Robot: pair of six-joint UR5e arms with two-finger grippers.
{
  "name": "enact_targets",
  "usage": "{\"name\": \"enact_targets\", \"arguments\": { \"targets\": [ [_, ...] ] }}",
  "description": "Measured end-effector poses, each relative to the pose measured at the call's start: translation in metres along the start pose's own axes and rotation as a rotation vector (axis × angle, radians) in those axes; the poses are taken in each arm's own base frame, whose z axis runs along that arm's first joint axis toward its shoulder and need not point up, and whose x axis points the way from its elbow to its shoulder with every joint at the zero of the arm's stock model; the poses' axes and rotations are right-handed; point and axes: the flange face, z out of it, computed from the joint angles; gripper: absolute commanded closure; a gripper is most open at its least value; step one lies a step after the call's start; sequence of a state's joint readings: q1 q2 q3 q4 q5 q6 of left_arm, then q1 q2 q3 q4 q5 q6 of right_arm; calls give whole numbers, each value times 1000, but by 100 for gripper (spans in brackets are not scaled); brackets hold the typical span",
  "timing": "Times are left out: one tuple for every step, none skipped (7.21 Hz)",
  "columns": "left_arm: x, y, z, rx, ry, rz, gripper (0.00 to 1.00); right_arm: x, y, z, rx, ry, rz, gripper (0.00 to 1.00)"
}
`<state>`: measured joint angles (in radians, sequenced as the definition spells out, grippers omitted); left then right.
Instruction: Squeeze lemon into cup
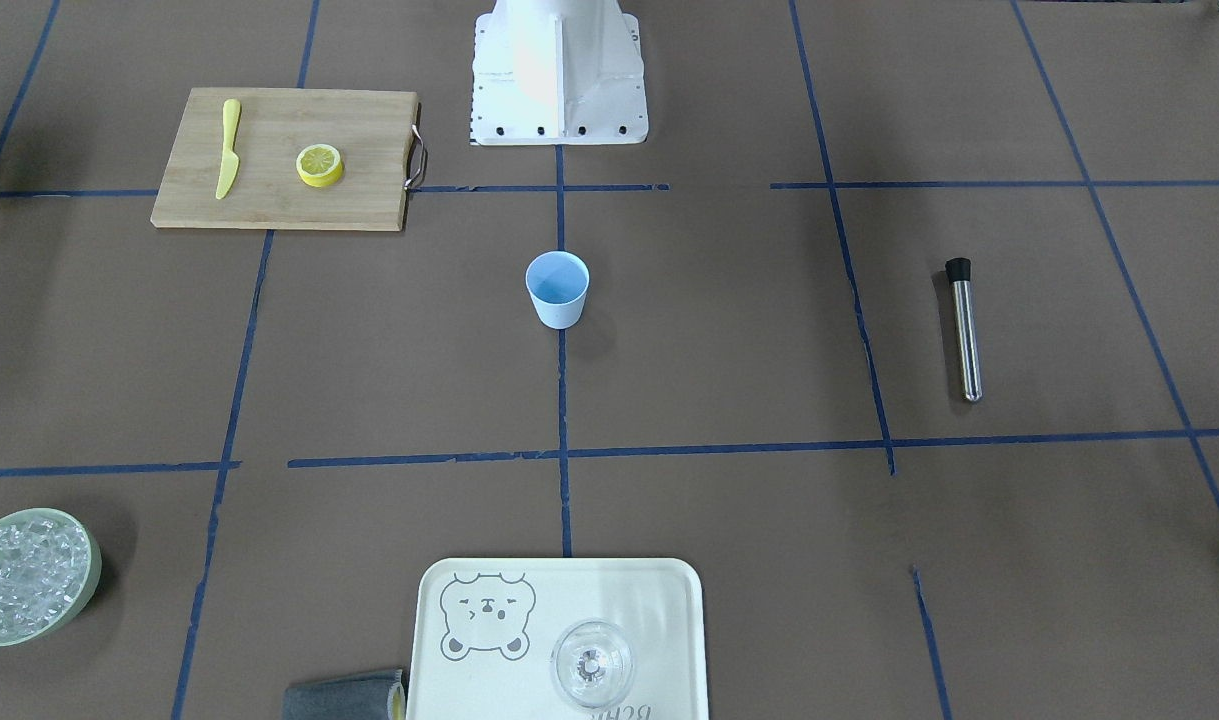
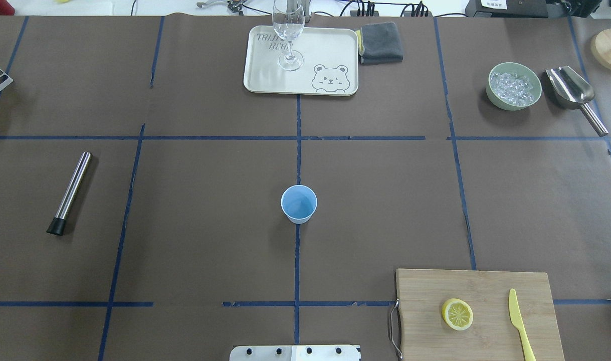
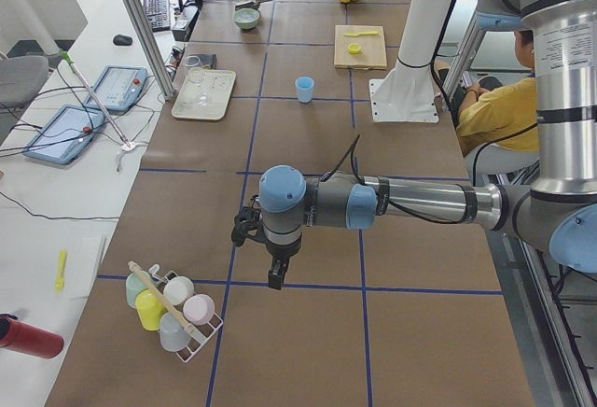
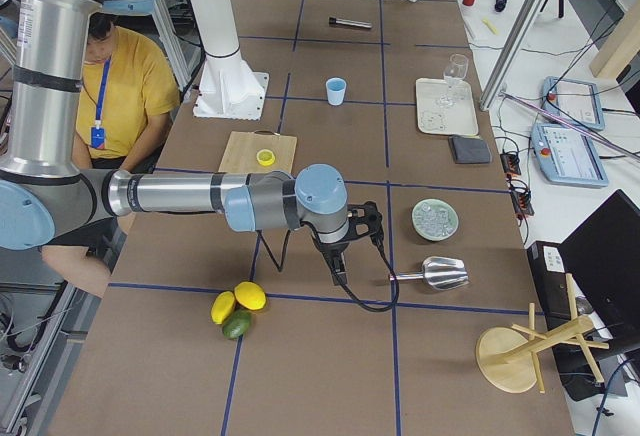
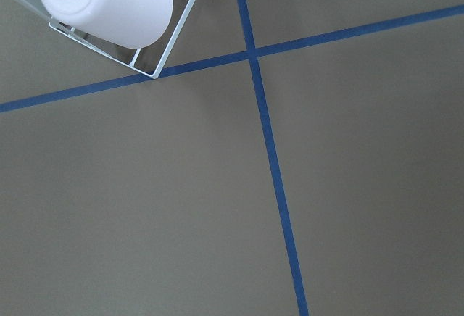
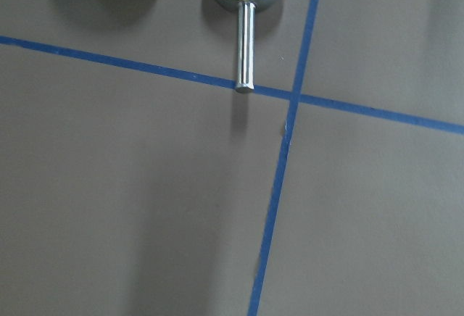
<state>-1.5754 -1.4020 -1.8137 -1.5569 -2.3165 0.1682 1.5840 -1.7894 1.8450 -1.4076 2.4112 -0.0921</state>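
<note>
The lemon [image 2: 457,314], a thick round slice with its cut face up, lies on the wooden cutting board [image 2: 485,286] at the near right of the overhead view. It also shows in the front view [image 1: 320,164]. The pale-blue cup [image 2: 298,203] stands upright at the table's middle, also in the front view [image 1: 557,289]. The left gripper [image 3: 276,276] hangs far off at the table's left end, near a cup rack [image 3: 173,312]. The right gripper [image 4: 337,274] hangs over the table's right part, beside a metal scoop [image 4: 432,273]. Both are open.
A yellow knife [image 2: 520,321] lies on the board, right of the lemon. A steel muddler [image 2: 69,193] lies at the left. A tray [image 2: 265,80] with a clear glass [image 2: 288,30], a grey cloth [image 2: 381,42] and a bowl of ice [image 2: 514,85] stand at the far side.
</note>
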Motion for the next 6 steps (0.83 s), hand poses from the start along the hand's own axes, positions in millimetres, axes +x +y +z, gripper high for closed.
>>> {"name": "enact_targets", "arguments": {
  "targets": [
    [1, 0, -1, 2, 1, 2, 0, -11, -2, -2, 40, -25, -47, 0],
    [2, -1, -2, 5, 2, 4, 0, -30, -8, -6, 62, -53, -68, 0],
    [3, -1, -3, 7, 2, 6, 0, -61, -17, -12, 72, -85, -74, 0],
    [3, -1, -3, 8, 2, 7, 0, -99, -26, -16, 71, -115, -66, 0],
    [3, -1, -3, 8, 2, 8, 0, -142, -36, -18, 60, -144, -48, 0],
    [3, -1, -3, 9, 3, 8, 0, -182, -46, -15, 45, -165, -17, 0]
  ]
}}
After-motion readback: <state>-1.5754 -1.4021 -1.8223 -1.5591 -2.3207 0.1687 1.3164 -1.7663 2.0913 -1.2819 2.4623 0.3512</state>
